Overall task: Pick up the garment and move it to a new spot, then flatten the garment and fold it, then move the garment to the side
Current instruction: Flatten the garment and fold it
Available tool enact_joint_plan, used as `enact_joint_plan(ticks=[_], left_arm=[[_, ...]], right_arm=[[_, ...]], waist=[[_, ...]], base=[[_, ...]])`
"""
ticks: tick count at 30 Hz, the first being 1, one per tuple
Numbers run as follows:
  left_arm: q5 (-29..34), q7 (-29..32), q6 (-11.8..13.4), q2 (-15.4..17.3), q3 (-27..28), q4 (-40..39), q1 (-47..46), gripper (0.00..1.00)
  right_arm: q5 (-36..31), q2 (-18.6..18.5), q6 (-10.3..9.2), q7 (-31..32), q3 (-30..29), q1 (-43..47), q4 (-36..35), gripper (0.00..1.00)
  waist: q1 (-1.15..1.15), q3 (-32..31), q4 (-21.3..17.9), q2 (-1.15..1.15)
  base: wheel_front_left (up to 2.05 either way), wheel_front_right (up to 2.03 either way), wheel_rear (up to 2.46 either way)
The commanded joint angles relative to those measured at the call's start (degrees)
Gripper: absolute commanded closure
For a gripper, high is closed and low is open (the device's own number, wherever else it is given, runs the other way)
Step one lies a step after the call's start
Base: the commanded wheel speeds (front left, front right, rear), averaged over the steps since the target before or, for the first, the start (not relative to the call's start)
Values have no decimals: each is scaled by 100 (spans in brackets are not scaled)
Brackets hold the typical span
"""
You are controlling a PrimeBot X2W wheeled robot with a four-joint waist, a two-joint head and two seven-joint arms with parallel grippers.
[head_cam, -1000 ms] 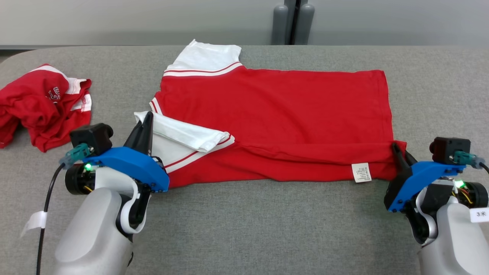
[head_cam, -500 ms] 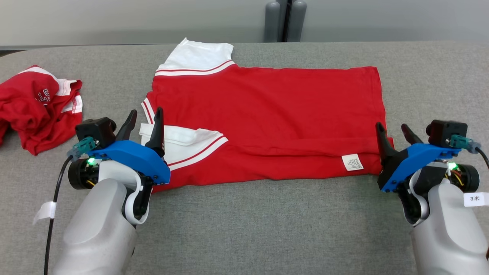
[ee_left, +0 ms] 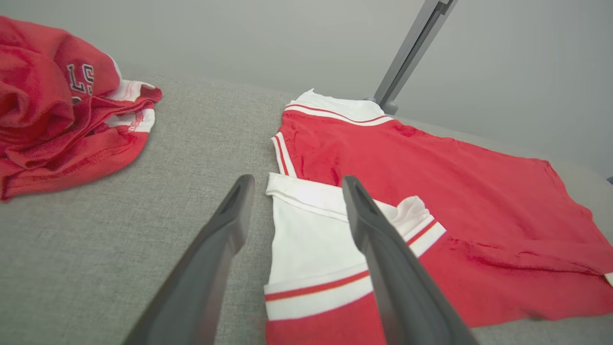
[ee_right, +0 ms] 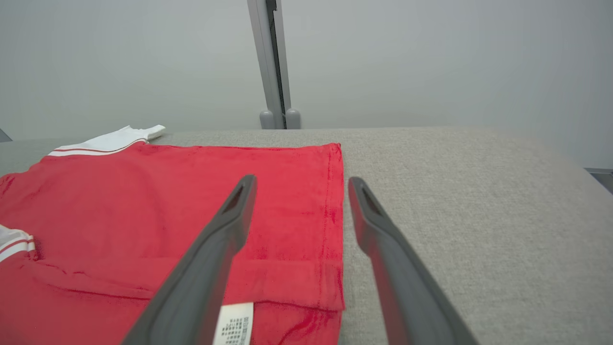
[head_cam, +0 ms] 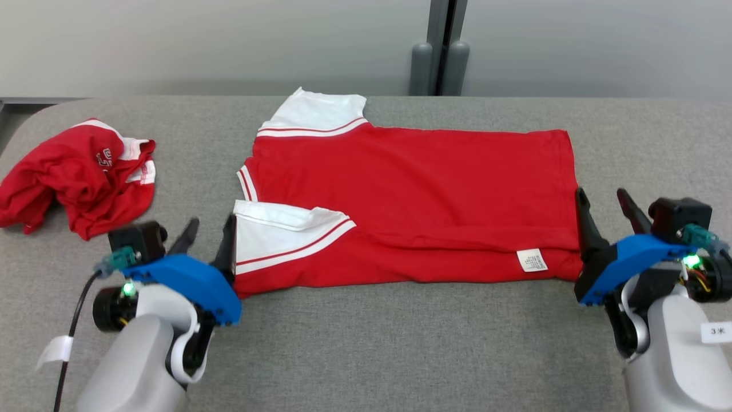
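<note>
Garment [head_cam: 412,194], red tee w/ white trim, lies flat on grey fabric desk [head_cam: 366,343] btwn left claw [head_cam: 212,220] & right claw [head_cam: 600,193], both released. Risk: rumpled sleeve [head_cam: 286,229] ahead of left claw snags, skewing next fold.

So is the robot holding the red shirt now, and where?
No, nothing is held: the left gripper and right gripper stand open at near corners of the red shirt.

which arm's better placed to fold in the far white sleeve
Left. The left gripper, open, sits at the sleeve end, nearer the far sleeve; the right gripper is at the hem.
</note>
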Motion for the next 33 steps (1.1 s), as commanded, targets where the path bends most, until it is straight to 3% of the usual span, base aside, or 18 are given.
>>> enact_joint_plan(ticks=[1,6,12,17,22,23,25,26,33], left_arm=[[-65,201,42,56,-20,-124,199,0],[-366,924,261,145,-12,-506,735,0],[-702,1315,521,164,180,-756,1043,0],[-786,1533,729,194,246,-687,1034,0],[-877,1733,756,133,199,-683,1038,0],[-887,1746,756,132,195,-713,1033,39],[-863,1707,738,140,177,-795,1025,88],[-844,1673,725,147,175,-844,1021,100],[-774,1507,713,115,128,-1276,897,100]], right_arm=[[-34,-22,1,54,10,212,-177,0],[9,-22,1,313,62,846,-817,0],[86,-22,1,655,163,1238,-1443,0],[21,-21,1,913,193,1343,-1664,0],[36,-21,1,1162,258,1370,-1557,0],[50,-22,1,1217,274,1356,-1506,0],[61,-22,1,1283,298,1298,-1359,0],[114,-22,1,1307,290,1248,-1258,0],[166,-21,1,1205,143,666,-164,0]], waist=[[0,-59,14,-1],[0,-134,27,-1],[0,46,-152,-1],[0,220,-301,-1],[0,305,-337,-1],[0,320,-334,-1],[0,346,-311,-1],[0,359,-290,-1],[0,441,-83,-1]], base=[[0,0,0],[0,0,0],[0,0,0],[0,0,0],[0,0,0],[0,0,0],[0,0,0],[0,0,0],[0,0,0]])
